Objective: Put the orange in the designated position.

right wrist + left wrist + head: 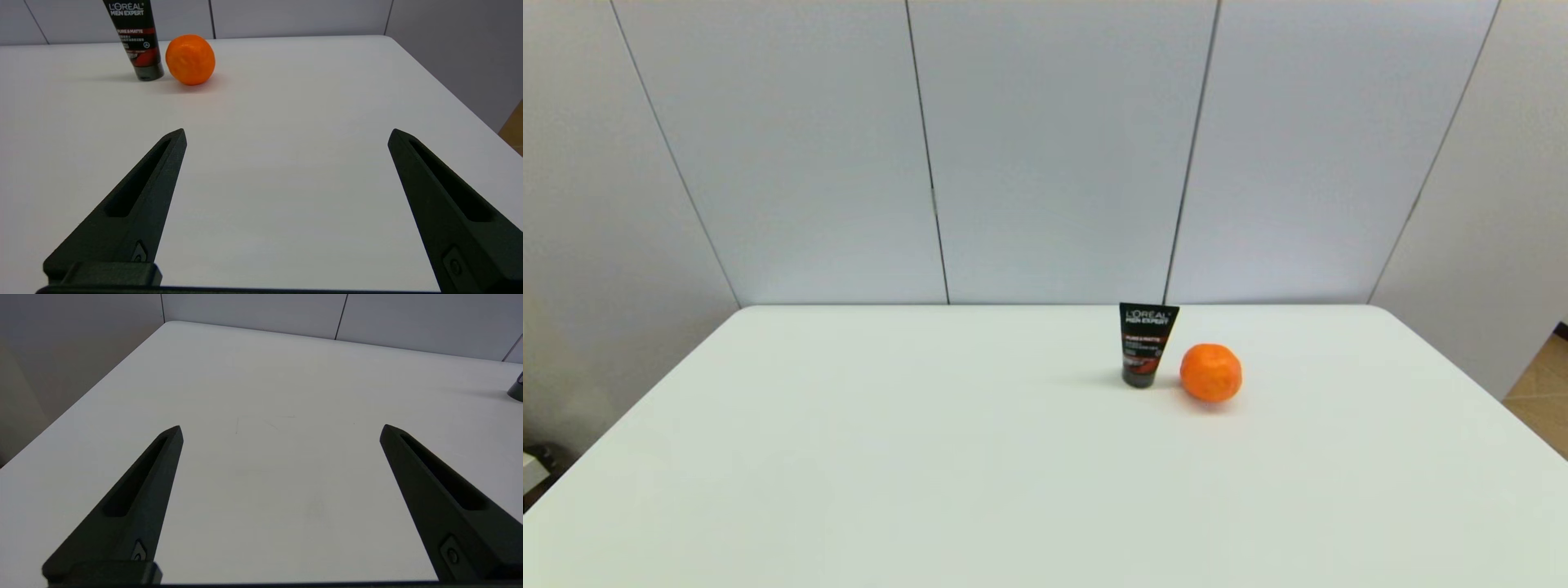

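Observation:
The orange point(1210, 372) rests on the white table point(931, 457), right of centre toward the far side, just to the right of an upright black L'Oreal tube point(1147, 344). Both also show in the right wrist view, the orange point(190, 59) beside the tube point(136, 38), well ahead of my right gripper point(286, 136). That gripper is open with nothing between its fingers. My left gripper point(281, 430) is open too, over bare tabletop, with only the tube's base point(517, 388) at the picture's edge. Neither arm shows in the head view. The designated position has no mark that I can see.
Grey wall panels point(1054, 147) stand close behind the table's far edge. The table's right edge point(449, 94) drops off to a tan floor point(1543, 392). Its left edge point(73, 408) runs near a wall.

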